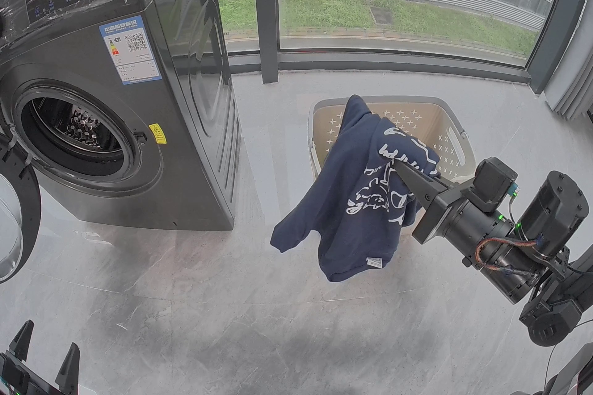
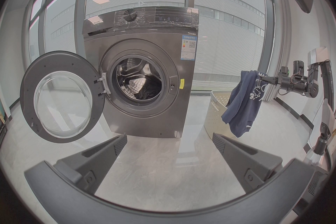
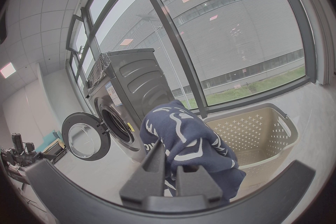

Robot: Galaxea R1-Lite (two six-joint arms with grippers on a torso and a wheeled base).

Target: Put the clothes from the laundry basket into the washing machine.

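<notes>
Right gripper (image 1: pixel 404 174): clamped on a fold of the navy sweatshirt (image 1: pixel 358 192), centre-right of the head view.
Sweatshirt: lifted clear of the floor and hung at frame centre, over the near-left rim of the laundry basket (image 1: pixel 460 137); one sleeve is draped toward the lower left.
Basket: set on the floor at centre-right, below the window. No other garment is seen in the part of its inside that shows; the rest is hidden by the sweatshirt.
Washing machine (image 1: pixel 185 75): upper left of the frame, well apart from the sweatshirt. Its door (image 2: pixel 63 97) is swung wide open, so the drum mouth is unobstructed.
Drum: a dark garment (image 2: pixel 147 88) is seen lying inside in the left wrist view.
Left gripper (image 1: pixel 48 347): bottom-left corner, fingers apart, nothing held.
Progress (judged): at least one item is loaded and the sweatshirt is picked — approx. the last piece.
Left to do: carry across to the drum mouth, push in, release.
</notes>
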